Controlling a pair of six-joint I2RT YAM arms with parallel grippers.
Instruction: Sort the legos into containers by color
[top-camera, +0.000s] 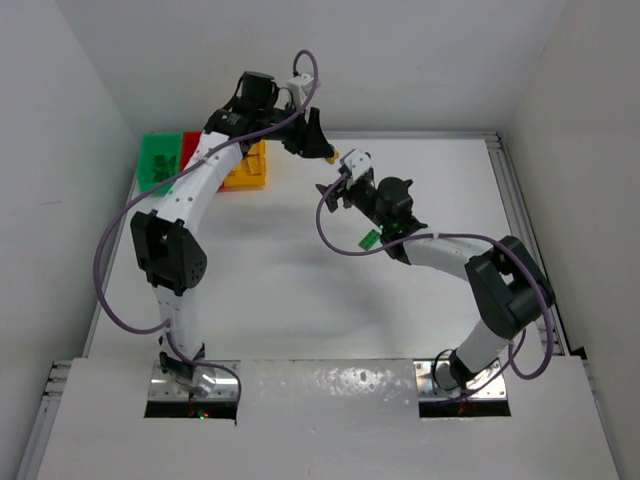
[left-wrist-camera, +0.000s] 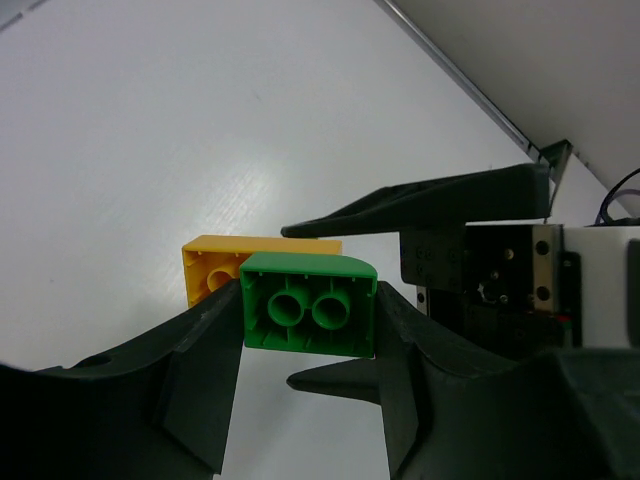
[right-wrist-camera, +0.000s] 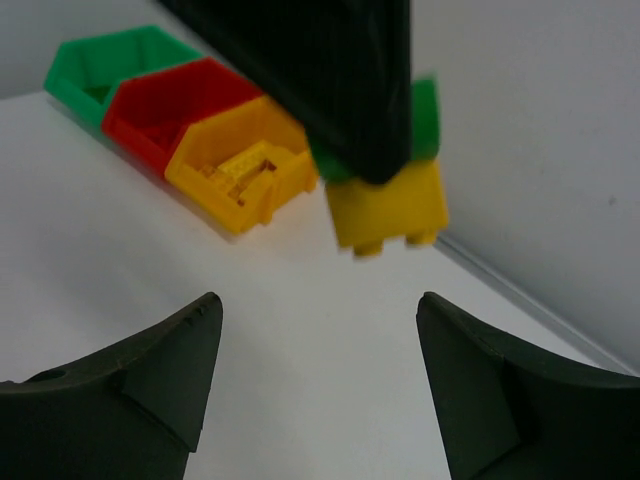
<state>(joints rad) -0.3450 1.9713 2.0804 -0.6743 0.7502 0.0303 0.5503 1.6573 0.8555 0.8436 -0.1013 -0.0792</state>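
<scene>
Aloft, green brick (left-wrist-camera: 308, 303) in left jaws — yellow brick (left-wrist-camera: 210, 268) attached, bins (right-wrist-camera: 205, 190) behind.

White table (top-camera: 300, 290), joined green, red, yellow containers (right-wrist-camera: 175, 120) at its far-left corner.

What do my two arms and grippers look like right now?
The left arm and right arm are white links with black joint housings, each trailed by a purple cable. The left gripper and right gripper are matte black, tapering to wedges.
</scene>
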